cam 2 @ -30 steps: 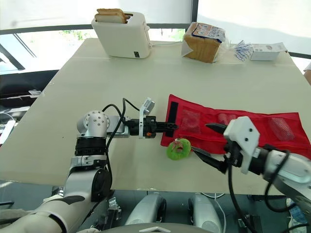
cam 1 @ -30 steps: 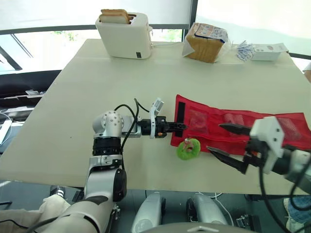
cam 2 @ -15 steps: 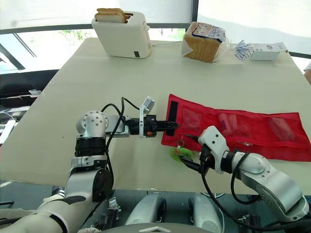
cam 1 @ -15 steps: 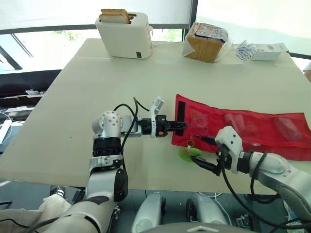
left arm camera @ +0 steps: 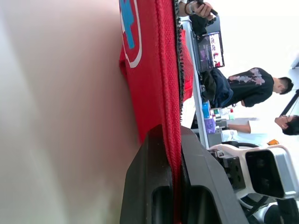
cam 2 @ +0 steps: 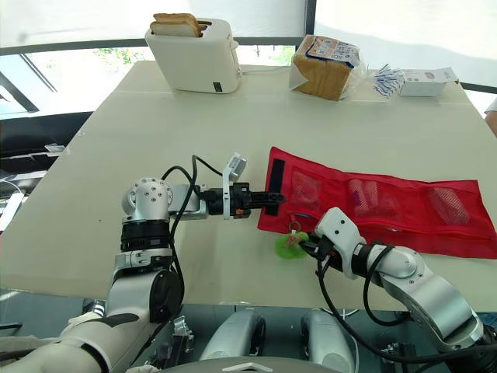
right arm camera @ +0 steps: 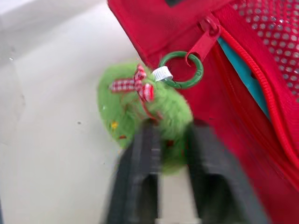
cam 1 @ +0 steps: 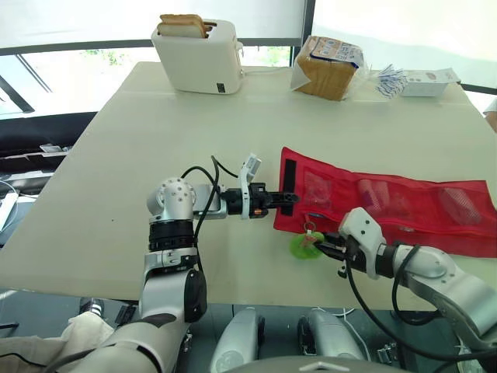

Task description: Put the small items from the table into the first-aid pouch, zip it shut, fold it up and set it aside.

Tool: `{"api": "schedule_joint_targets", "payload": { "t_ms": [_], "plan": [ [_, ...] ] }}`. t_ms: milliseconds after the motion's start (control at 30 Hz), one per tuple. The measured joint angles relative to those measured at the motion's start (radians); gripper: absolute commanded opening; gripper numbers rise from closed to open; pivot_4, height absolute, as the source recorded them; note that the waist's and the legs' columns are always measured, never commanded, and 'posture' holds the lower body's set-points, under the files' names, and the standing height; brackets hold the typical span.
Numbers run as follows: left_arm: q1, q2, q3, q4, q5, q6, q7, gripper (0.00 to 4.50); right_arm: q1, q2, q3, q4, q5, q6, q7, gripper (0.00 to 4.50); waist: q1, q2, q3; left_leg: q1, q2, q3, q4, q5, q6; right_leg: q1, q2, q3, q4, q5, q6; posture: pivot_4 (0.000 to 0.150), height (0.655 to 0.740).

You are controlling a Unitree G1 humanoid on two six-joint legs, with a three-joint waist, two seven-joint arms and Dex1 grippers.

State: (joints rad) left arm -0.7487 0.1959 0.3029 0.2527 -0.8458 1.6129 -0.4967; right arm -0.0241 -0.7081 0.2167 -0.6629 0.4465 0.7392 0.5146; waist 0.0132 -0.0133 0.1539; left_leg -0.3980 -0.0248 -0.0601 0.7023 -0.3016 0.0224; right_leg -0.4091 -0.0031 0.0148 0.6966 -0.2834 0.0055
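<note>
The red first-aid pouch (cam 1: pixel 388 206) lies unfolded across the table's right front, with mesh pockets holding small items. My left gripper (cam 1: pixel 291 199) is shut on the pouch's left edge (left arm camera: pixel 163 70), pinching the fabric. A green fluffy charm (right arm camera: pixel 140 107) with a red checked bow hangs from the zip pull (right arm camera: pixel 205 39) by a green ring (right arm camera: pixel 181 70). It lies on the table just in front of the pouch's left corner. My right gripper (cam 1: pixel 322 244) is closing on the charm's near side, fingers (right arm camera: pixel 145 140) pressed into the fluff.
A white toaster (cam 1: pixel 198 54) with bread slices stands at the back, with a bagged loaf (cam 1: pixel 330 66) and a white box (cam 1: pixel 423 81) to its right. The table's front edge runs just below both grippers. People (left arm camera: pixel 247 86) stand beyond the table.
My right gripper came in from the right, dropped to the green charm and began closing on it. The left gripper kept its hold on the pouch edge.
</note>
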Motion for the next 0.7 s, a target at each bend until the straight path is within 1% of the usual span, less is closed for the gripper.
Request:
{"api": "schedule_joint_targets", "payload": {
  "t_ms": [67, 133, 167, 233, 333, 367, 467, 600, 700],
  "plan": [
    [0.000, 0.014, -0.001, -0.001, 0.000, 0.000, -0.002, 0.00, 0.023, -0.004, -0.024, -0.011, -0.001, 0.002, -0.002, 0.07, 0.000, 0.000, 0.000, 0.000, 0.000, 0.000, 0.000, 0.000, 0.000, 0.000, 0.000, 0.000, 0.000, 0.000, 0.000, 0.150, 0.7400],
    [0.003, 0.048, -0.038, -0.013, 0.000, -0.004, -0.021, 0.00, 0.089, -0.009, -0.122, -0.059, 0.021, 0.020, -0.012, 0.07, 0.001, 0.000, 0.000, 0.000, 0.000, 0.000, 0.000, 0.000, 0.000, 0.000, 0.000, 0.000, 0.000, 0.000, 0.000, 0.150, 0.7400],
    [0.011, 0.077, -0.067, -0.023, 0.001, -0.013, -0.041, 0.00, 0.141, -0.014, -0.219, -0.097, 0.043, 0.026, -0.016, 0.07, 0.001, 0.000, 0.000, 0.000, 0.000, 0.000, 0.000, 0.000, 0.000, 0.000, 0.000, 0.000, 0.000, 0.000, 0.000, 0.150, 0.7400],
    [0.021, 0.102, -0.096, -0.026, 0.004, -0.036, -0.066, 0.00, 0.205, -0.023, -0.324, -0.123, 0.061, 0.037, -0.013, 0.07, 0.002, 0.000, 0.000, 0.000, 0.000, 0.000, 0.000, 0.000, 0.000, 0.000, 0.000, 0.000, 0.000, 0.000, 0.000, 0.150, 0.7400],
    [0.059, 0.188, -0.161, -0.021, 0.040, -0.102, -0.121, 0.00, 0.343, -0.041, -0.541, -0.110, 0.070, 0.061, 0.003, 0.07, 0.000, 0.001, 0.000, 0.000, 0.000, 0.000, -0.001, 0.000, 0.000, 0.000, 0.000, 0.000, 0.000, 0.000, 0.000, 0.150, 0.7400],
    [0.063, 0.197, -0.164, -0.019, 0.044, -0.109, -0.126, 0.00, 0.354, -0.043, -0.559, -0.105, 0.068, 0.065, 0.004, 0.07, -0.002, 0.001, 0.000, 0.001, 0.000, 0.001, -0.001, 0.000, 0.000, 0.000, 0.000, 0.001, 0.000, 0.000, 0.000, 0.150, 0.7400],
    [0.064, 0.259, -0.240, 0.009, 0.084, -0.195, -0.203, 0.00, 0.444, -0.066, -0.713, -0.031, 0.029, 0.067, 0.013, 0.07, 0.001, 0.001, -0.001, 0.001, 0.000, 0.001, -0.001, 0.000, 0.000, 0.000, 0.000, 0.001, 0.000, 0.000, 0.000, 0.150, 0.7400],
    [0.058, 0.344, -0.284, 0.110, 0.156, -0.315, -0.290, 0.00, 0.534, -0.127, -0.936, 0.173, -0.085, 0.055, 0.024, 0.07, 0.001, 0.001, -0.001, 0.001, 0.000, 0.002, -0.002, 0.000, 0.000, 0.000, 0.000, 0.001, 0.000, 0.000, 0.000, 0.150, 0.7400],
    [0.036, 0.360, -0.304, 0.175, 0.189, -0.373, -0.334, 0.00, 0.555, -0.148, -1.003, 0.259, -0.132, 0.022, 0.041, 0.07, -0.001, 0.002, -0.001, 0.001, 0.000, 0.002, -0.002, 0.000, 0.000, 0.000, 0.000, 0.002, 0.000, 0.000, 0.000, 0.150, 0.7400]
  ]
}}
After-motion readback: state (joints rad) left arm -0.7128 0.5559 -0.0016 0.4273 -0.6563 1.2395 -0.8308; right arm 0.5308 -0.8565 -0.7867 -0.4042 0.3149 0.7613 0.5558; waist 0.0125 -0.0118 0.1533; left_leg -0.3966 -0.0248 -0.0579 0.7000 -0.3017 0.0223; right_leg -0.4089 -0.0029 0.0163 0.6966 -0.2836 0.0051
